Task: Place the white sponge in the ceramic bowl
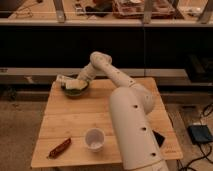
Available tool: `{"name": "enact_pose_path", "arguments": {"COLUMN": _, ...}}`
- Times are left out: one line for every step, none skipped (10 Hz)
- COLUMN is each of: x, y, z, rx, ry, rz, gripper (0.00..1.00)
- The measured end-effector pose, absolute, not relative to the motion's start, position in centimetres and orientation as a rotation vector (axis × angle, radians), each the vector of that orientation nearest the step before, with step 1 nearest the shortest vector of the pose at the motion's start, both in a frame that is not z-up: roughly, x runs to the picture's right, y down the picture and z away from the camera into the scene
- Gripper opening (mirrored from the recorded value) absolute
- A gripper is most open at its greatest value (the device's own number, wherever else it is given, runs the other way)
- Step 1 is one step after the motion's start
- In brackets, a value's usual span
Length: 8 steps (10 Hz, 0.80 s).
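Observation:
The dark green ceramic bowl (75,91) stands at the far left corner of the wooden table (75,120). An off-white pad, the white sponge (75,85), lies in the bowl. My gripper (66,80) is at the end of the white arm (102,65), low over the bowl's far left rim and right beside the sponge. I cannot tell whether it still touches the sponge.
A white cup (94,138) stands near the table's front edge. A reddish-brown packet (59,148) lies at the front left corner. A small black object (159,138) sits at the right edge behind my arm's base. A blue device (200,134) lies on the floor to the right.

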<state>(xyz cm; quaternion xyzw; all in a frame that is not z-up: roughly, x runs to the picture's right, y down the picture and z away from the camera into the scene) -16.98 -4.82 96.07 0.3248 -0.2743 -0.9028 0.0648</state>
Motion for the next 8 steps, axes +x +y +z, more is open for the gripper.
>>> {"name": "enact_pose_path", "arguments": {"x": -16.95, "y": -4.82, "z": 96.08, "rx": 0.98, "ry": -0.828, "rz": -2.725, "gripper": 0.4}}
{"name": "enact_pose_path", "arguments": {"x": -16.95, "y": -4.82, "z": 96.08, "rx": 0.98, "ry": -0.828, "rz": -2.725, "gripper": 0.3}}
{"name": "enact_pose_path", "arguments": {"x": -16.94, "y": -4.78, "z": 96.11, "rx": 0.98, "ry": -0.829, "rz": -2.724, "gripper": 0.26}}
{"name": "enact_pose_path", "arguments": {"x": -16.93, "y": -4.68, "z": 96.19, "rx": 0.979, "ry": -0.831, "rz": -2.724, "gripper": 0.26}}
{"name": "enact_pose_path", "arguments": {"x": -16.92, "y": -4.74, "z": 96.15, "rx": 0.979, "ry": -0.829, "rz": -2.724, "gripper": 0.3}}
{"name": "enact_pose_path", "arguments": {"x": -16.91, "y": -4.73, "z": 96.16, "rx": 0.979, "ry": -0.829, "rz": -2.724, "gripper": 0.44}}
{"name": "enact_pose_path", "arguments": {"x": -16.92, "y": -4.71, "z": 96.17, "rx": 0.979, "ry": -0.83, "rz": -2.724, "gripper": 0.52}}
{"name": "enact_pose_path", "arguments": {"x": -16.92, "y": -4.73, "z": 96.16, "rx": 0.979, "ry": -0.829, "rz": -2.724, "gripper": 0.62}}
